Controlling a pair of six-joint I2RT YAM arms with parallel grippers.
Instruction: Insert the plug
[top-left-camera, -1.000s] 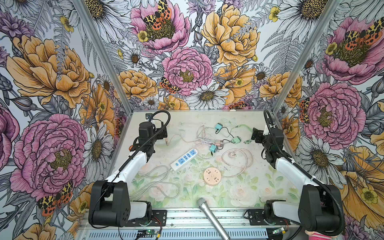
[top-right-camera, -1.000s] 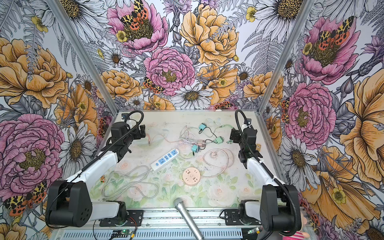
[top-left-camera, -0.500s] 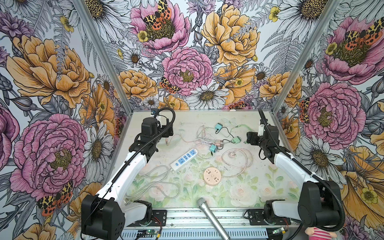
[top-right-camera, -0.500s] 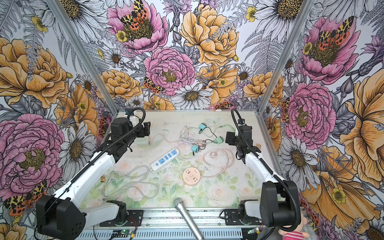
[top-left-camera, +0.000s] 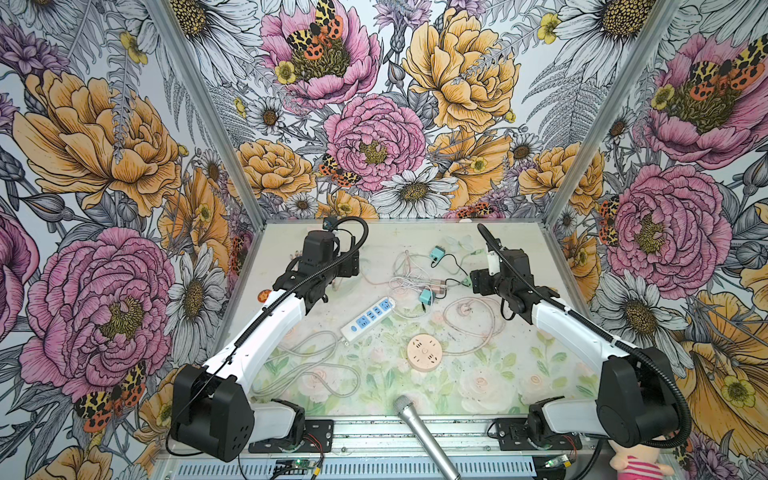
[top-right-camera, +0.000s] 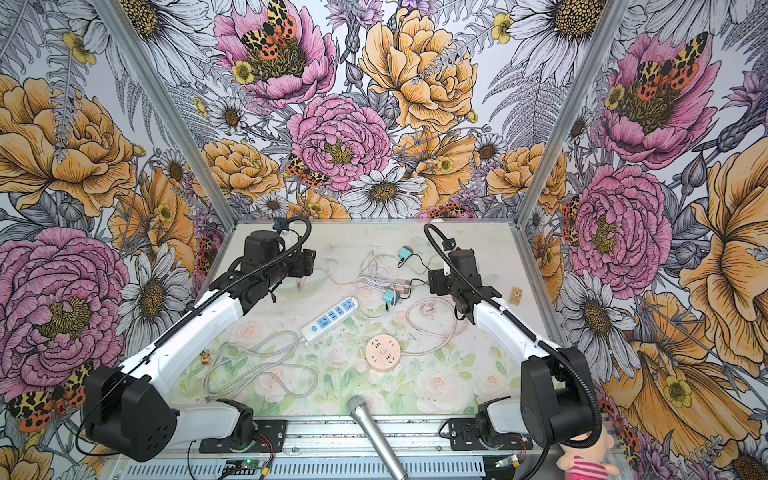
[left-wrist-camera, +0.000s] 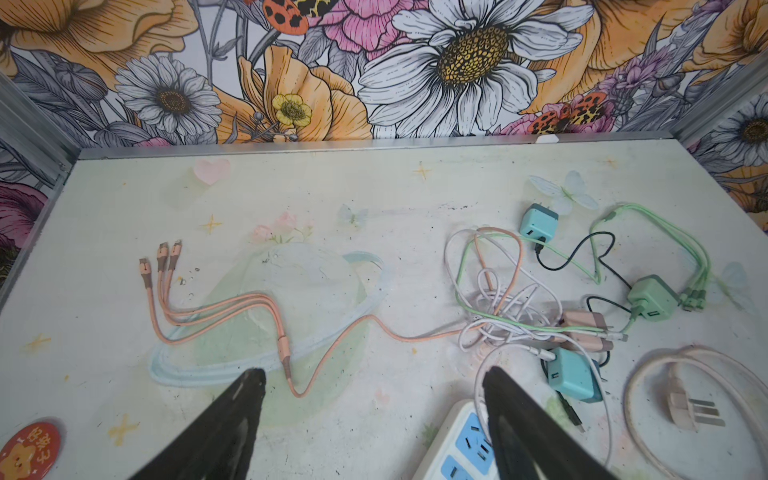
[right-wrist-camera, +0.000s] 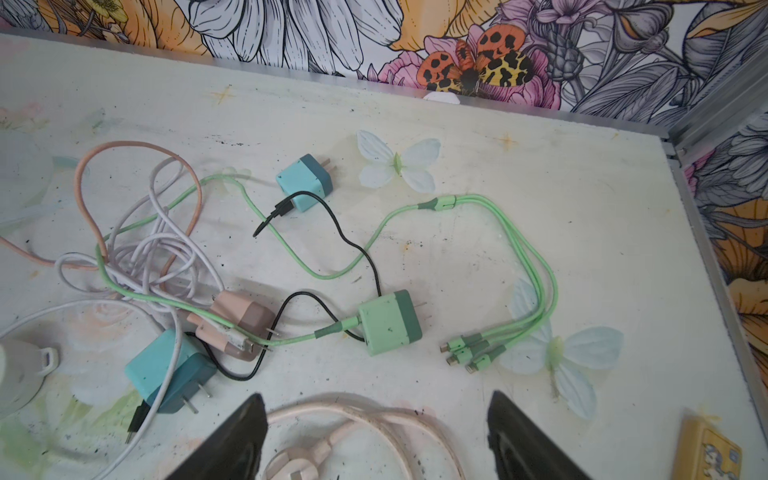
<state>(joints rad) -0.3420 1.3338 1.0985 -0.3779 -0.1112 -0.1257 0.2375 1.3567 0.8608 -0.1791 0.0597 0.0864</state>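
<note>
Between the fingers of my left gripper (left-wrist-camera: 374, 374): nothing. The jaws are spread wide and off the table (left-wrist-camera: 415, 195). Orange three-headed cable (left-wrist-camera: 286, 353) lies under the gap. White power strip (left-wrist-camera: 461, 444) is just beside one finger, blue sockets facing up.

My right gripper (right-wrist-camera: 376, 397) is the same: jaws spread wide, nothing held. Pink plug (right-wrist-camera: 291, 467) lies flat on the table under that gap, cut off by the wrist view's edge, inside the loop of its pink cable (right-wrist-camera: 353, 415). Its three pins are bare. In both top views the plug sits between the power strip and my right arm, apart from the strip. Its cable runs to the round pink socket (top-left-camera: 424, 353) nearer the front.

Further out:
- White cable (right-wrist-camera: 158, 257) is tangled over the pink charger (right-wrist-camera: 241, 320), and a teal charger (right-wrist-camera: 166, 370) touches it.
- Green charger (right-wrist-camera: 390, 322) is close by, with the green three-headed cable (right-wrist-camera: 519, 249) looping past it.
- Second teal charger (right-wrist-camera: 305, 183) sits alone toward the back.
- Red badge (left-wrist-camera: 29, 449) is at the left edge, yellow card (right-wrist-camera: 706, 453) at the right edge.
- Microphone (top-left-camera: 419, 432) lies over the front rail.
</note>
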